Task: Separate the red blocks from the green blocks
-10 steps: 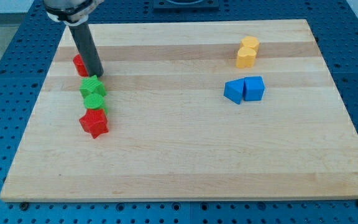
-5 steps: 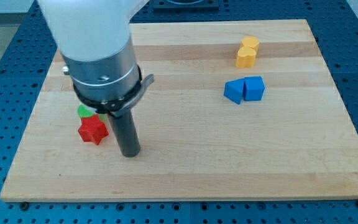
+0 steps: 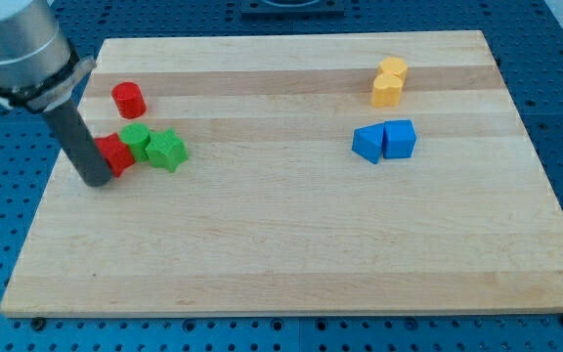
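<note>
My tip (image 3: 97, 182) bare, holding nothing, pressed against view's-left side of red block (image 3: 117, 154), shape partly hidden; green cylinder (image 3: 136, 138) and green star (image 3: 166, 151) touch beside it; red cylinder (image 3: 128, 100) apart, toward view's top.

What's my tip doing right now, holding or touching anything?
My tip: no gripper, so it holds nothing. It is pressed against the view's left side of the red block, which touches the green blocks.
</note>
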`<act>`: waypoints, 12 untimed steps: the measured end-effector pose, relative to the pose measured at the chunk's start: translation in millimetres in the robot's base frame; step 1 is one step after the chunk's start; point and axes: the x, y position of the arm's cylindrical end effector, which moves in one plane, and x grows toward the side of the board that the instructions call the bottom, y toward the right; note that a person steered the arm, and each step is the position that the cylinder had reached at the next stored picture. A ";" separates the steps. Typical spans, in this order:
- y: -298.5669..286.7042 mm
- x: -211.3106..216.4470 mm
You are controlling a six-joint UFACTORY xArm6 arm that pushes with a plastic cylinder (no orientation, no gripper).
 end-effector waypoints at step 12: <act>3.9 -89.8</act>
